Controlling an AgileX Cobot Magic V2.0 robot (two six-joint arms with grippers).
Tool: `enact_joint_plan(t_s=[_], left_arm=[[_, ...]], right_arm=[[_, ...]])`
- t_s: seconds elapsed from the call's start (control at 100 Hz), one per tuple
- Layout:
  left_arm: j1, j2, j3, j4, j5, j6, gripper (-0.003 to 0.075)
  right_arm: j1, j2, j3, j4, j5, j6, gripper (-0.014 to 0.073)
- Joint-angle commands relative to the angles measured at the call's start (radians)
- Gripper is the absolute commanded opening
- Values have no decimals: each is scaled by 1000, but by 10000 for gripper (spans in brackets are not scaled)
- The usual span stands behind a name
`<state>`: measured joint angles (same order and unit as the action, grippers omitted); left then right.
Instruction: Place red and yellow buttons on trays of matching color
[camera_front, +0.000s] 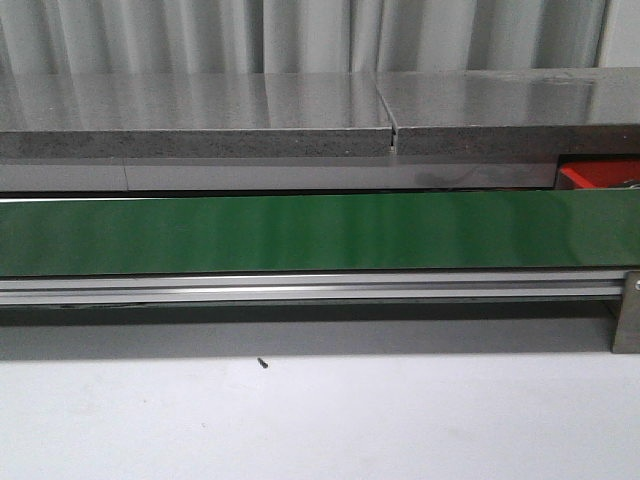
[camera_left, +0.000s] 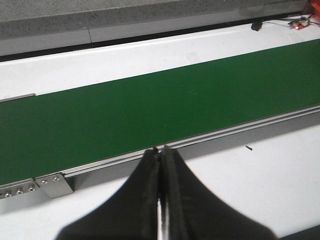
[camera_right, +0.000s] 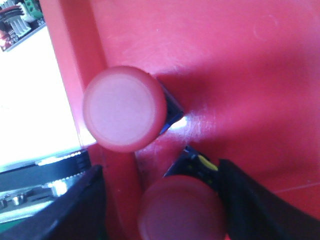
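The red tray (camera_right: 240, 65) fills the right wrist view; in the front view only its corner (camera_front: 598, 174) shows, behind the green belt (camera_front: 300, 232) at the far right. One red button (camera_right: 125, 108) rests in the tray against its wall. A second red button (camera_right: 180, 209) on a dark base lies between the fingers of my right gripper (camera_right: 160, 169), which is open; one finger touches the base, the other stands clear by the tray wall. My left gripper (camera_left: 161, 150) is shut and empty, hanging over the white table at the belt's near rail. Yellow buttons are out of view.
An aluminium rail (camera_front: 300, 288) edges the belt, with a metal bracket (camera_front: 627, 312) at its right end. A grey stone ledge (camera_front: 200, 120) runs behind. A small dark screw (camera_front: 262, 363) lies on the white table. A circuit board with wires (camera_left: 299, 23) sits near the tray.
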<state>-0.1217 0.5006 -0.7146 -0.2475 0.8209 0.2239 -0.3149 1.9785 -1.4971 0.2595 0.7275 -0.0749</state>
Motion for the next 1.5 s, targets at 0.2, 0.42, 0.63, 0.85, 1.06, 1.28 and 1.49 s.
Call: enact_joint_plan(t_s=[0.2,0.42,0.63,0.85,1.06,1.28,1.49], left_arm=[[-7,6,-26,-14,-71,-2,-19],[-7,6,-26,-14,-71,-2,-19],[-7,6,-26,-14,-71,-2,-19],[-7,6,-26,-14,-71,-2,-19],[-7,6,-26,-14,-71,-2,-19],[-7,6,-26,-14,-71,-2,-19],[-7,6,-26,-14,-73,-2,-19]], right_arm=[[0,-132,-16,-40,-26,-4,493],[7,-269,111,-71,-103,-31,493],[69,-426,293,-99,-224,-105,449],[176,-532,359,-102,-227,-144,81],[281,-611,438,-102,-221,-144,-113],[384,-712,554,-102,-259,-148,-114],[478,-839,671,-102,-305,-192,-114]])
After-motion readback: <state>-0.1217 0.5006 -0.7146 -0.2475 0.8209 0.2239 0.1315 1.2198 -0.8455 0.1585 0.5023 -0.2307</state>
